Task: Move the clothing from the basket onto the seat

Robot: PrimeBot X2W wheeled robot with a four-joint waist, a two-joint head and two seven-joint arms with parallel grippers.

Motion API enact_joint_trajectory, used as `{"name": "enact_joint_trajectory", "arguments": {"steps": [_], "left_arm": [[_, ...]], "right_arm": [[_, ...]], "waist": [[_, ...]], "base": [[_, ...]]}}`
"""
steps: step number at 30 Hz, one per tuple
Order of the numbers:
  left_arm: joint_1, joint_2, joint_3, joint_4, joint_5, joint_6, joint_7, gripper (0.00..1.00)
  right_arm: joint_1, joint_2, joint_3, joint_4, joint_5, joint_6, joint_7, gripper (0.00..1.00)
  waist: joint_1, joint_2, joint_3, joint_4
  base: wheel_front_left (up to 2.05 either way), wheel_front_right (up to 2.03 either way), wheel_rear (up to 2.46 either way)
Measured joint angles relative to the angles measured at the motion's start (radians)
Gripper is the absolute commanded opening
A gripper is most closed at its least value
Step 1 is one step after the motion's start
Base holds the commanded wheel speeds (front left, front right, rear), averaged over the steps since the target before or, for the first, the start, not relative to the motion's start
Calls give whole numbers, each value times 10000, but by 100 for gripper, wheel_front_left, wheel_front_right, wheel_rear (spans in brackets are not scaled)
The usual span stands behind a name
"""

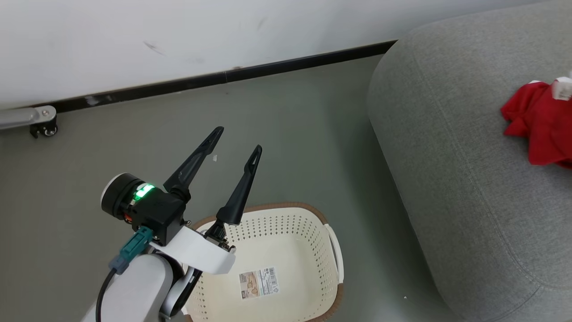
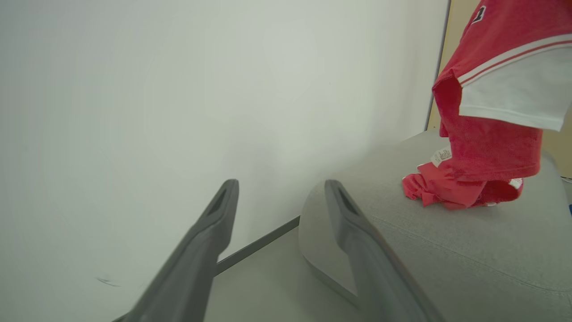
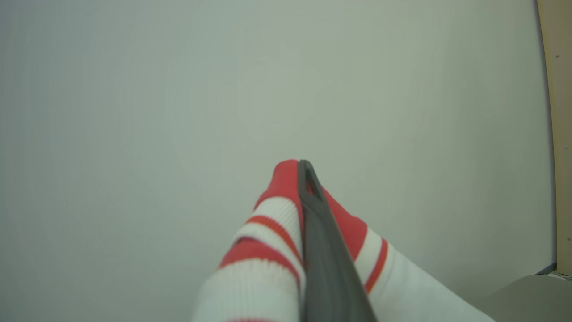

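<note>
Left gripper is hovering over the far left rim of the basket, its two dark fingers spreading wide and gripping nothing. Right gripper is clamping tight on the clothing, pinching red-and-white striped ribbed trim between its fingers.

A pale wall is closing off the far side, with a dark skirting board running along its foot above the grey-green floor. The grey seat is taking up the right, its rounded corner lying near the basket with a strip of floor between them.

The cream perforated basket is sitting near and left of centre, the left arm covering its left side. On the seat's right, red cloth with a white sleeve is hanging down onto a crumpled red heap on the cushion.

At the far left, a castor on a metal leg is standing by the skirting.

A barcode sticker is showing on the basket's bare bottom, its print too small to read. A white care tag is dangling from the cloth, equally unreadable, and a black-outlined white mark is showing whole just below the left wrist view's top edge.
</note>
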Motion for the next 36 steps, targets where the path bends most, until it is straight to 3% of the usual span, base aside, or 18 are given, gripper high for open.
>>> {"name": "enact_joint_trajectory", "arguments": {"steps": [8,22,36], "left_arm": [[-221,226,-31,-410,98,2,370,100],[-462,537,-130,-905,299,-52,1012,100],[-633,763,-130,-1319,366,-54,1329,100]], "right_arm": [[-322,-608,-270,1083,-318,-2,79,0],[-69,-683,-59,2034,-704,0,-485,0],[1260,-268,-334,3281,-748,0,-1429,0]], "waist": [[0,0,546,164],[0,0,1346,116],[0,0,2005,-261]], "base": [[0,0,0],[0,0,0],[0,0,0]]}}
